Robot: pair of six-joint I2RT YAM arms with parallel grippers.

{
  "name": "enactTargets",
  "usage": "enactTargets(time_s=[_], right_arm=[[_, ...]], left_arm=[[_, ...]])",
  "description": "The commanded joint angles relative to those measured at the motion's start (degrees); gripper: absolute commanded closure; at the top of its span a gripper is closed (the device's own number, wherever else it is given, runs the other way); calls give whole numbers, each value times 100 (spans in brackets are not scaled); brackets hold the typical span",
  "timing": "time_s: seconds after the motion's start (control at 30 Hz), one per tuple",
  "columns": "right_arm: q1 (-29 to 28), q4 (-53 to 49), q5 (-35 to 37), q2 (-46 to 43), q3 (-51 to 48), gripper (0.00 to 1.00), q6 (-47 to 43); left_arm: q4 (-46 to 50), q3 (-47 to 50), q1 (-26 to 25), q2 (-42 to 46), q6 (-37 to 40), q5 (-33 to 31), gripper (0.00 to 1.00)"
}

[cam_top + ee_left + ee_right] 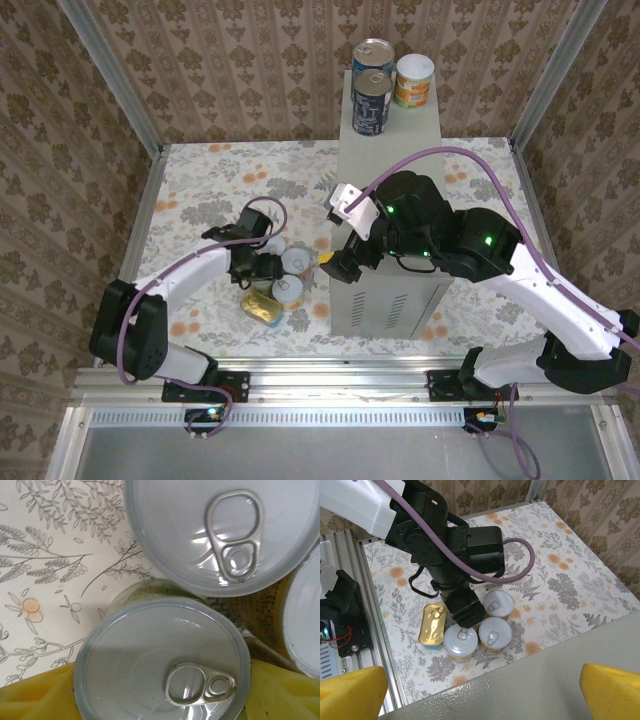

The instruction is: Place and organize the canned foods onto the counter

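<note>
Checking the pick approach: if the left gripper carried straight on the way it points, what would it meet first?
Most likely the short pull-tab can centred under the left gripper, framed by its fingers. Depth is unclear: the fingers may slide down its sides before anything touches the lid.

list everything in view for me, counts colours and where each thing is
tall cans: 2, blue label, far end of the counter
short cans: 4, yellow-orange, white lids, three on the floor, one on the counter
flat tin: 1, gold-yellow, floor beside the short cans
counter: 1, pale grey, centre
floor: 1, floral print, under everything
left claw: 1, yellow fingers, either side of a short can
right claw: 1, yellow fingers, open over the counter
</note>
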State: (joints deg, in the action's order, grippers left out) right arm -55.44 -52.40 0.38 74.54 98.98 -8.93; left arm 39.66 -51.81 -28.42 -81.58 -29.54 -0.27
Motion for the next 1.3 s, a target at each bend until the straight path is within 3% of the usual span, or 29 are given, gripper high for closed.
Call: enactTargets(time_s=[0.0, 0.1, 0.37, 0.53, 0.67, 1.03, 1.27], right_arm=[[-37, 216, -55, -30, 44, 0, -98], [-37, 278, -112, -91, -29, 0, -133], [-55, 652, -377, -625, -651, 0, -248], [-55, 868, -333, -862, -1040, 0, -313], [-54, 1107, -492, -941, -1319, 0, -338], [-62, 1406, -1257, -771, -1467, 0, -518], [-151, 1485, -1497, -524, -1254, 0, -588]], left_arm=[[570, -363, 52, 339, 166, -221, 35], [876, -673, 76, 548, 383, -273, 48], [1725, -1914, 166, 842, 1269, -3, 100], [1953, -2710, 179, 1074, 2084, 780, 100], [1935, -3239, 176, 1310, 2693, 2101, 100], [2579, -4444, 64, 1559, 3502, 4903, 100], [2814, -4713, -377, 1580, 3753, 5226, 100]])
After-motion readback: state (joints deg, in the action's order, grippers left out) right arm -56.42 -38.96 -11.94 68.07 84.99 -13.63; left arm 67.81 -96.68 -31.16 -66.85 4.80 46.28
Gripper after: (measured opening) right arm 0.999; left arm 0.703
